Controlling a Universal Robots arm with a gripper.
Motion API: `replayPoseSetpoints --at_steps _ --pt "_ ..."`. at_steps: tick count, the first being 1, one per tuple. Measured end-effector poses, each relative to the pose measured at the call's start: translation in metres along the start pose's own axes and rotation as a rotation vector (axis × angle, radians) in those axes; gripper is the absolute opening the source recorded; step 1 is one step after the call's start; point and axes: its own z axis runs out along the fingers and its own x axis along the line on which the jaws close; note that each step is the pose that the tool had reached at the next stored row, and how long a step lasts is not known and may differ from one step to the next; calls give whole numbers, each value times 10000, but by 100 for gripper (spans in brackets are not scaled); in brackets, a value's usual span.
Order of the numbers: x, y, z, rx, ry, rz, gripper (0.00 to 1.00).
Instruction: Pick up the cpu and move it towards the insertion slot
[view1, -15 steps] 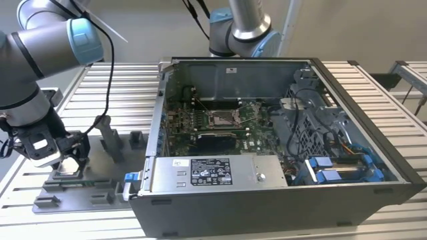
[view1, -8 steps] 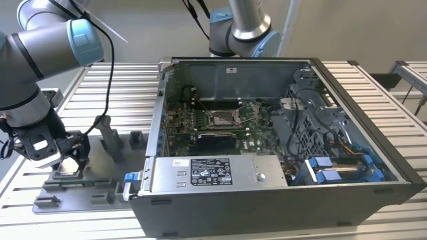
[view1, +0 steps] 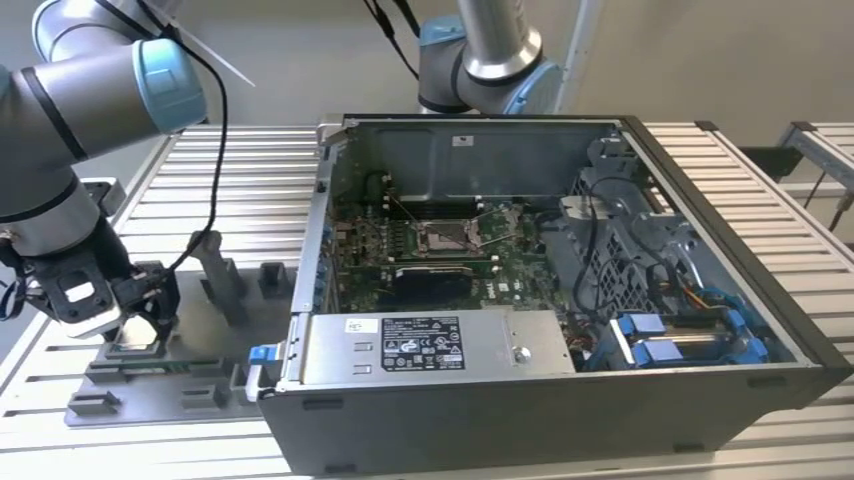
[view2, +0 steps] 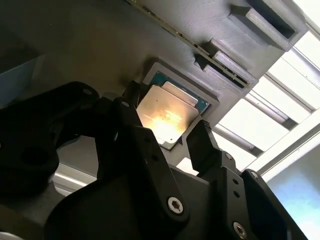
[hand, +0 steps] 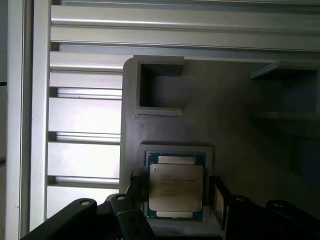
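Two fingers (hand: 134, 186) of the gripper (hand: 177, 190) are held apart, one set just beside each of two opposite edges of the cpu (hand: 176, 192), which is seated flat in a recess near the fixture plate's (view1: 200, 350) edge on the exterior view's left. The cpu is thus bracketed squarely, ungrasped, while the insertion slot (view1: 445, 237) is seen well apart inside the computer case (view1: 534, 410).

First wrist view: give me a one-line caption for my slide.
Claw straddles the cpu, seated in a pocket of the grey fixture on the slatted aluminium table.
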Motion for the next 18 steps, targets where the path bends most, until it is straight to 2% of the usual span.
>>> replayPoseSetpoints --at_steps 5,6,18 --pt "0 0 1 0 1 0 100" --pt "0 0 1 0 0 0 0" --pt "0 0 2 0 0 0 0"
